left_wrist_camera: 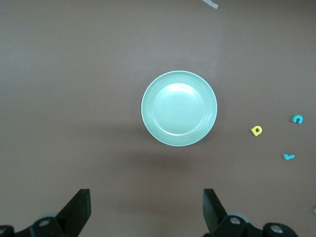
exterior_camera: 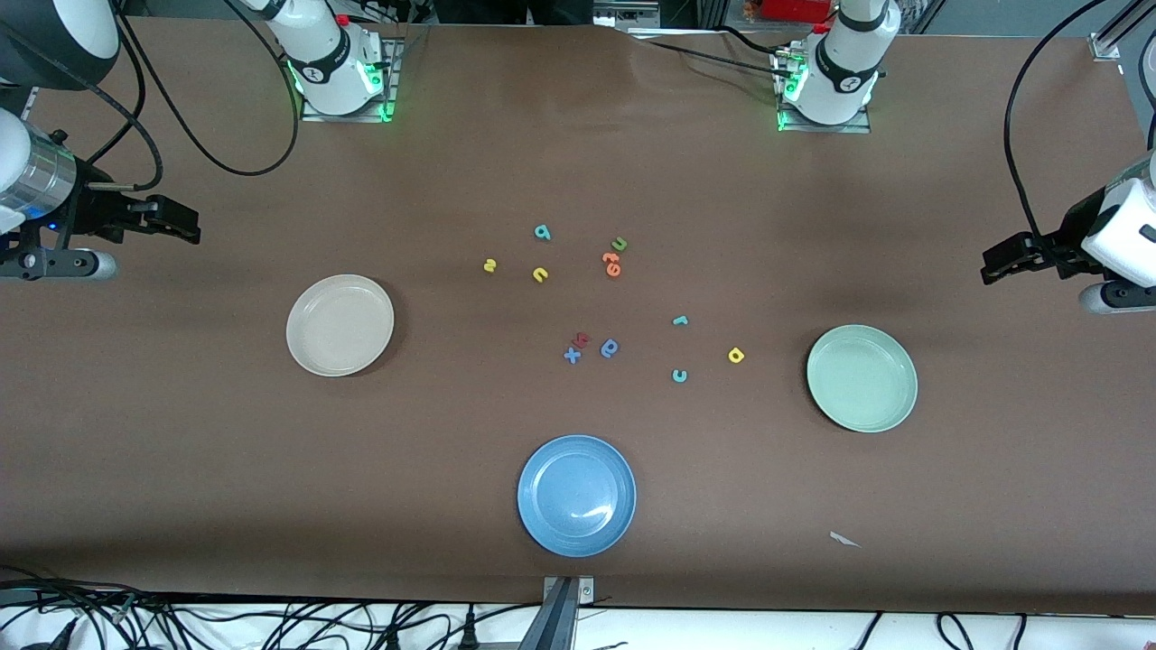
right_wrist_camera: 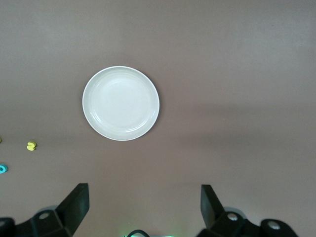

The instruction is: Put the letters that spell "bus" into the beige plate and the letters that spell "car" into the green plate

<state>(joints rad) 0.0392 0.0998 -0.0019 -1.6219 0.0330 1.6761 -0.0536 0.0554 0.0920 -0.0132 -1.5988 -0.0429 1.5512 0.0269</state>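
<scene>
STATE: start, 6 target letters loose mid-tabletop [exterior_camera: 452, 135] | beige plate [exterior_camera: 340, 325], green plate [exterior_camera: 862, 378] empty, 1 per arm for short reach | left end effector [exterior_camera: 993, 268], right end effector [exterior_camera: 185, 226] released, raised at table ends, waiting

Red letter [exterior_camera: 582, 339] too small to read

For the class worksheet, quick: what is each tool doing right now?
Left tool: open, holding nothing, up over the table by the green plate.
Right tool: open, holding nothing, up over the table by the beige plate.
</scene>
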